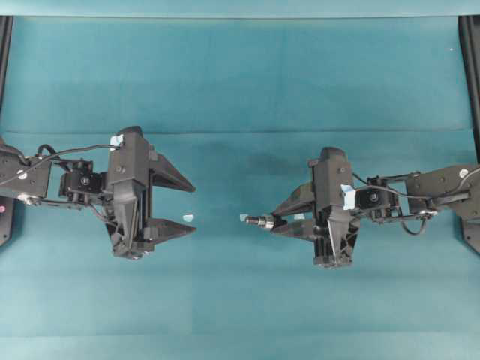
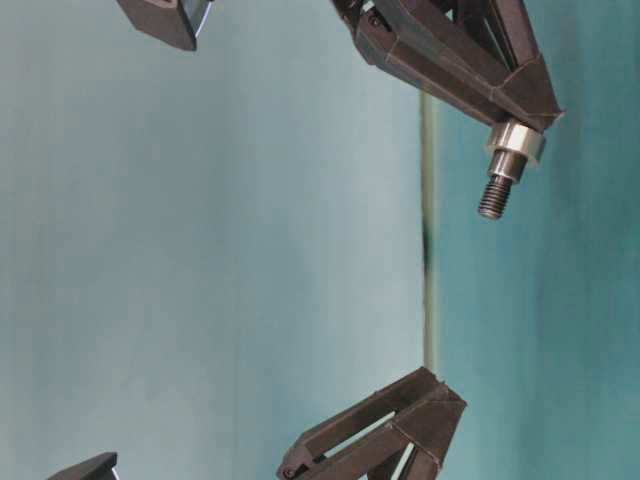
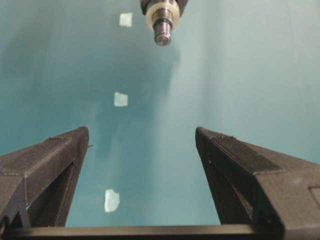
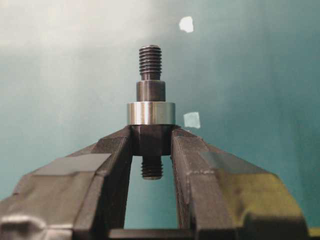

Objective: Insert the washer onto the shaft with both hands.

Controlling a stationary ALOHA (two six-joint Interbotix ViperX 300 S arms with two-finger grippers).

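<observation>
Right gripper (image 4: 152, 142) clamped on the shaft (image 4: 150, 90), fingertips pinching its dark middle section. Washer (image 4: 150, 113) already sits on the shaft, just beyond the fingertips; threaded end pokes out left toward the other arm. Left gripper (image 1: 187, 204) spread wide, holding nothing, well apart from the shaft. Pale tape squares (image 3: 120, 99) on the teal table (image 1: 240, 75) between the grippers.

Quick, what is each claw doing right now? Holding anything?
Left gripper: open, holding nothing.
Right gripper: shut on the shaft, with the washer already sitting on it.
</observation>
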